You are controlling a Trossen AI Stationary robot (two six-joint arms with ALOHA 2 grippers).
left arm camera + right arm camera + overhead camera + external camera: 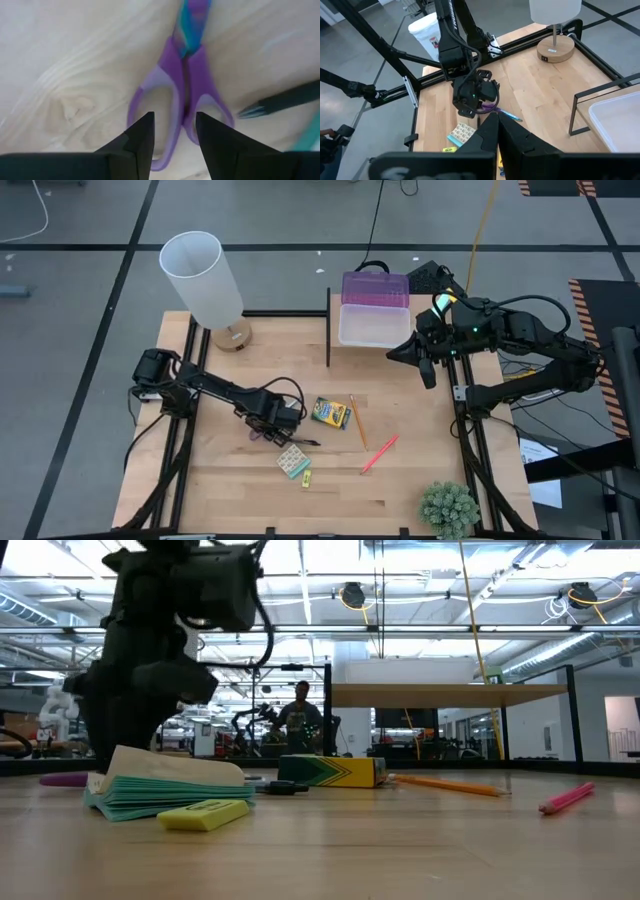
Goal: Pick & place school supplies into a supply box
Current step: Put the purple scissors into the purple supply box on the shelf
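Hovering over the purple-handled scissors [182,95] mid-tabletop, our left gripper [174,134] stands parted, apparently straddling the inner sides of both handle loops. Right gripper [496,131] waits closed beside the supply box [374,312]. Risk: the adjacent black pen [280,103] gets nudged.

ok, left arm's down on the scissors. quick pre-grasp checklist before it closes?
1. Left gripper open: ok, jaws parted, not yet closed.
2. Alignment on the purple-handled scissors: ok, jaws straddle the spot where the two loops meet.
3. Clutter near the grasp: not ok, the black pen lies close beside the handles and could be nudged.
4. Eraser block and crayon box: ok, near the left gripper but apart from the scissors.
5. Supply box ready: ok, purple lid raised, box open.
6. Right gripper: ok, shut, hanging beside the box, away from the left arm's work area.
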